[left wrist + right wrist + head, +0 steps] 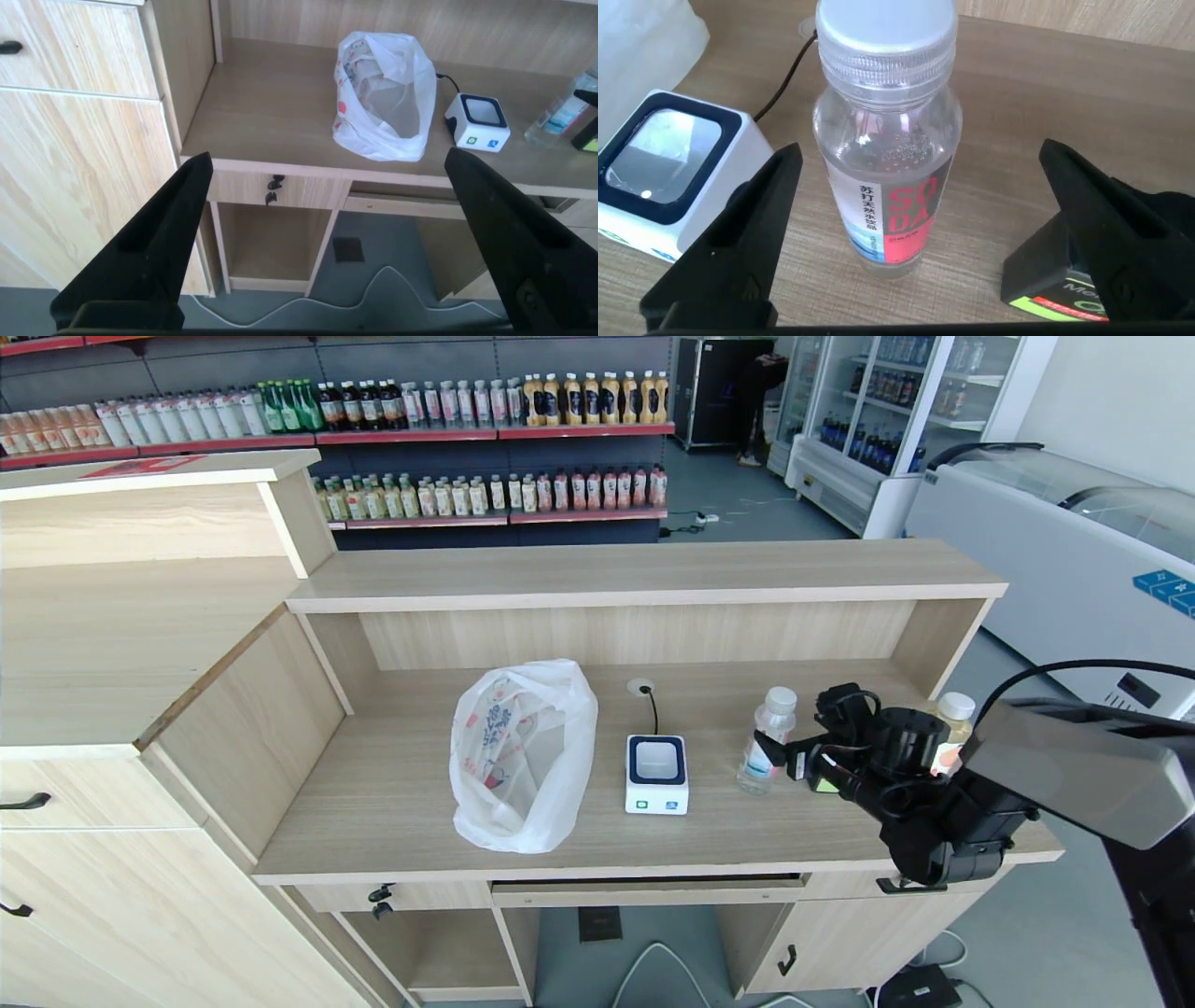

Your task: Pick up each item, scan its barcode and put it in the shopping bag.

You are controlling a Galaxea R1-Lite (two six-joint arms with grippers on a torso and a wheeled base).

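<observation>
A clear soda bottle point(767, 737) point(887, 159) with a white cap stands upright on the wooden counter point(392, 803), right of the white barcode scanner point(656, 773) point(663, 159). My right gripper point(794, 761) point(920, 154) is open at the bottle's right side, one finger on each side of it and neither touching. A second bottle point(952, 719) with yellowish contents stands behind the right arm, mostly hidden. The white plastic shopping bag point(523, 756) point(383, 93) sits open left of the scanner. My left gripper point(329, 161) hangs open and empty, high in front of the counter's left end.
A raised ledge point(644, 574) runs along the back of the counter and a wooden side wall point(252, 728) closes its left. The scanner's cable point(652, 707) runs to a hole at the back. A chest freezer point(1074, 551) stands at the right.
</observation>
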